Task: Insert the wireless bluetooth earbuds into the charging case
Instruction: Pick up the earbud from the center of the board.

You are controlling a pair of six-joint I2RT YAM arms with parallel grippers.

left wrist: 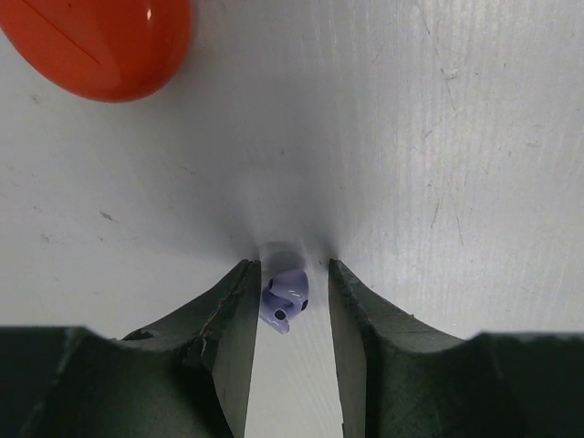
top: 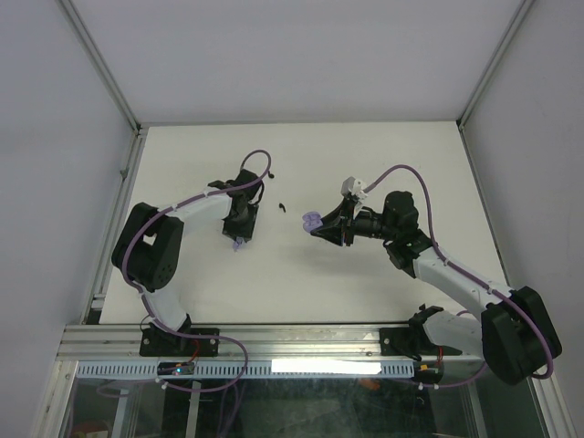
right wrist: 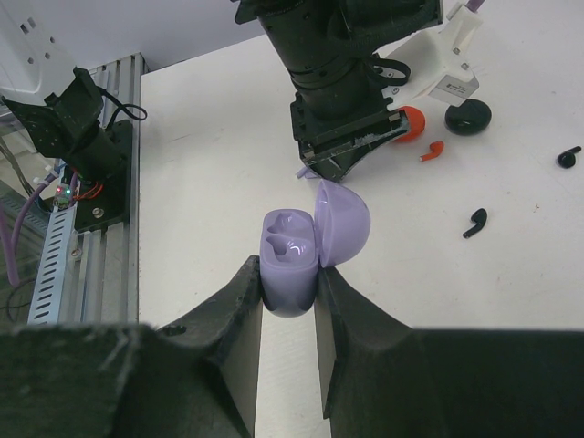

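My right gripper (right wrist: 288, 274) is shut on the base of a pale purple charging case (right wrist: 290, 260). Its lid (right wrist: 342, 222) is hinged open and both sockets are empty. In the top view this gripper (top: 321, 224) holds the case (top: 311, 221) mid-table. My left gripper (left wrist: 290, 266) is open, tips down at the table, with a pale purple earbud (left wrist: 285, 297) lying between the fingers, close against the left one. In the top view the left gripper (top: 239, 237) stands left of the case, with the bud (top: 239, 245) at its tips.
A red case (left wrist: 100, 46) lies beyond the left gripper; it also shows in the right wrist view (right wrist: 412, 121). Near it are a red bud (right wrist: 432, 151), a black case (right wrist: 467, 116) and two black buds (right wrist: 474, 222) (right wrist: 569, 156). One black bud (top: 281, 206) lies between the arms.
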